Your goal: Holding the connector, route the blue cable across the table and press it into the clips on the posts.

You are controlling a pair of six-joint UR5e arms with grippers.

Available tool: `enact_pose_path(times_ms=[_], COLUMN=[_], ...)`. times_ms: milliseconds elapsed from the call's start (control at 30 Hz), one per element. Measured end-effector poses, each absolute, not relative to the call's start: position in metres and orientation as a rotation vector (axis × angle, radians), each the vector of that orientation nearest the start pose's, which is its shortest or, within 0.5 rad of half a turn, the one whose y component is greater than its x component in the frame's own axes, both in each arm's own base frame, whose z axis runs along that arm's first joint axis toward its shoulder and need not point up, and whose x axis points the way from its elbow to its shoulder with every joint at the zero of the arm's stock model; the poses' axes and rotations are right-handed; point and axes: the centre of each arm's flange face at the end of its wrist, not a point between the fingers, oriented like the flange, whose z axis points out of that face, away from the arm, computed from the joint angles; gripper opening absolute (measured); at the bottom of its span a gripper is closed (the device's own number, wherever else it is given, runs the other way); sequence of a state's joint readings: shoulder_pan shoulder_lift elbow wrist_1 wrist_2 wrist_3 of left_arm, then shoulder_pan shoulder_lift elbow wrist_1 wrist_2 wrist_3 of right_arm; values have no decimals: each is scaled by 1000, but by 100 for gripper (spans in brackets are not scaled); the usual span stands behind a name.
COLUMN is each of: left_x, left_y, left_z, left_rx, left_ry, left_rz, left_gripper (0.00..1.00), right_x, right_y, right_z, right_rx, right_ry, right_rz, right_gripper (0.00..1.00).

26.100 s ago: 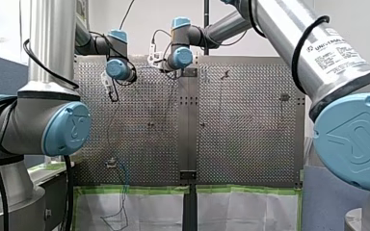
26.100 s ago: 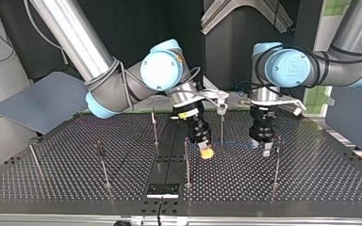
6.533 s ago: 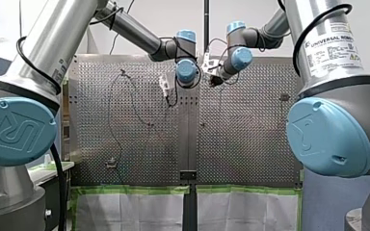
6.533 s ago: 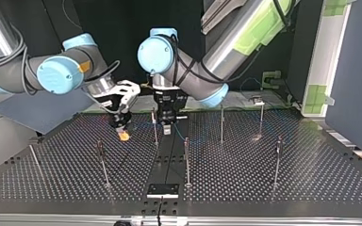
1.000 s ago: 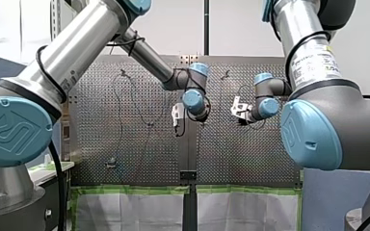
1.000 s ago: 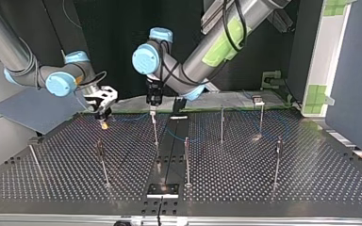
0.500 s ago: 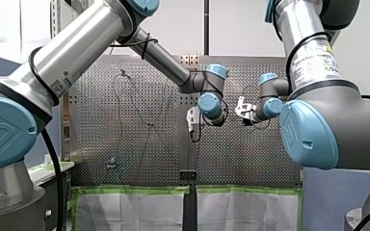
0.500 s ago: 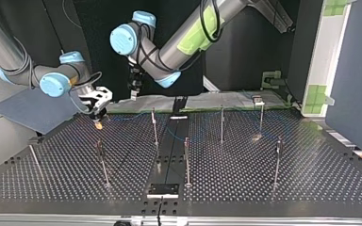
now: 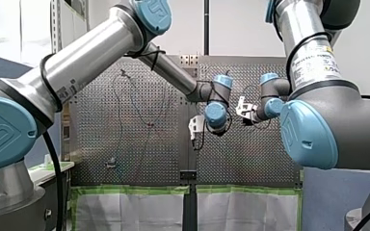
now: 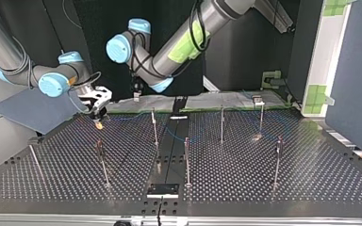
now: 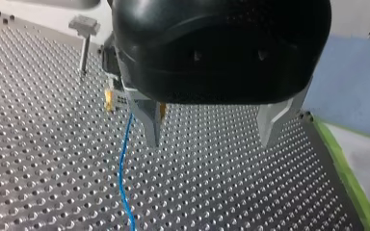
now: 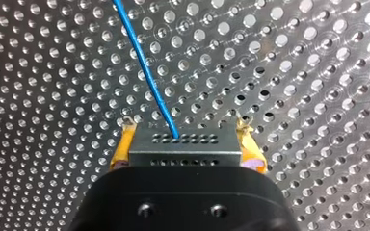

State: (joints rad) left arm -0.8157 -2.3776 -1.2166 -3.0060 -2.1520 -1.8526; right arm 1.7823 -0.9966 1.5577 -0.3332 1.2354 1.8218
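Cable comes straight out of the connector, and that block is pinched between the yellow pads of my right gripper. The fingers are clamped on its two short sides, and the wire leaves the front face and runs off ahead over the table. Makes sense to me: grab the hard block instead of the skinny wire and you can tow the whole line without it slipping.

In the top view that gripper sits low, just above the holes. It's near the table's far edge, toward the corner at the view's left. From there the wire trails along the far edge toward the posts. It's way too thin to tell whether it's seated in any clips.

My left gripper hangs higher, close by, about over the far edge. In its wrist view the metal fingers are spread wide with nothing between them. The cable lies on the table just outside one finger, below the tip, not touched. The connector end shows right behind that finger. My guess is it's held open as the presser, ready to drop onto the wire and push it into a clip while the right one holds it taut.
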Motion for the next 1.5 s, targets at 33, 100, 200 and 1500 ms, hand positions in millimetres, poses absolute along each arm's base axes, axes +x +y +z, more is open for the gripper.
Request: enact_pose_path(times_ms=[33, 100, 200, 1500], left_x=[429, 431, 434, 500], left_y=[-571, -575, -582, -609], left_z=[162, 157, 150, 158], left_rx=[96, 92, 86, -145], left_ry=[1836, 1833, 1825, 1653], left_rz=[-218, -216, -217, -211], left_gripper=[100, 100, 100, 100], right_x=[295, 295, 295, 292], right_y=[-583, -583, -583, -585], right_z=[192, 192, 192, 193], right_rx=[-2226, -2225, -2225, -2217], right_ry=[1769, 1769, 1769, 1743], right_rz=[-2156, -2157, -2157, -2163], right_gripper=[0, 0, 0, 0])
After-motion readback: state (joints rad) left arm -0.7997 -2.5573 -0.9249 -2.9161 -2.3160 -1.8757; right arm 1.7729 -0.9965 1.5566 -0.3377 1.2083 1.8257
